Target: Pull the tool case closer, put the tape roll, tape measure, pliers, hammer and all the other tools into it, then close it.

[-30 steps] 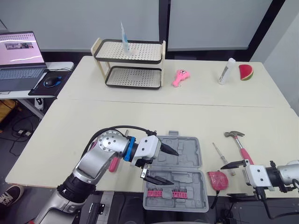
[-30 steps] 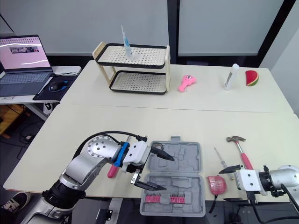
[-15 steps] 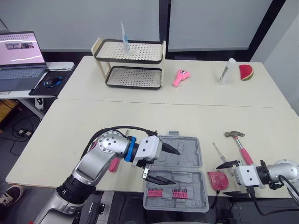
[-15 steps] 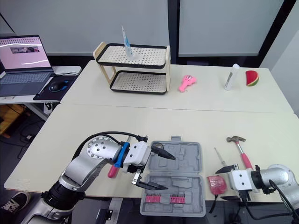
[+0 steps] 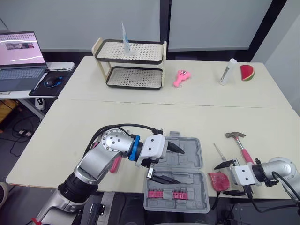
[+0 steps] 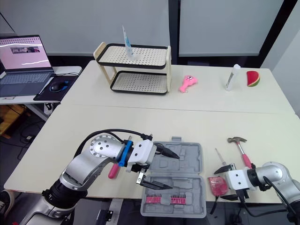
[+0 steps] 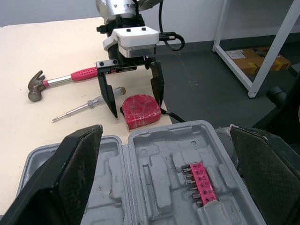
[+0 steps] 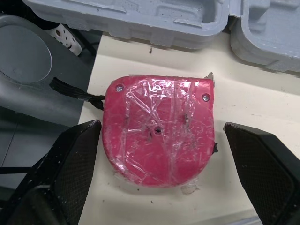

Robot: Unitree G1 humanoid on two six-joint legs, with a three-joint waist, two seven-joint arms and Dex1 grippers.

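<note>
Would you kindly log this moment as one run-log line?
tool case: open | left gripper: open, over case | right gripper: open, at tape measure | hammer: on table

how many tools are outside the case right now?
4. The hammer, screwdriver and red tape measure lie on the table right of the tool case. A red-handled tool lies left of it, partly hidden under the left arm; more may be hidden there.
</note>
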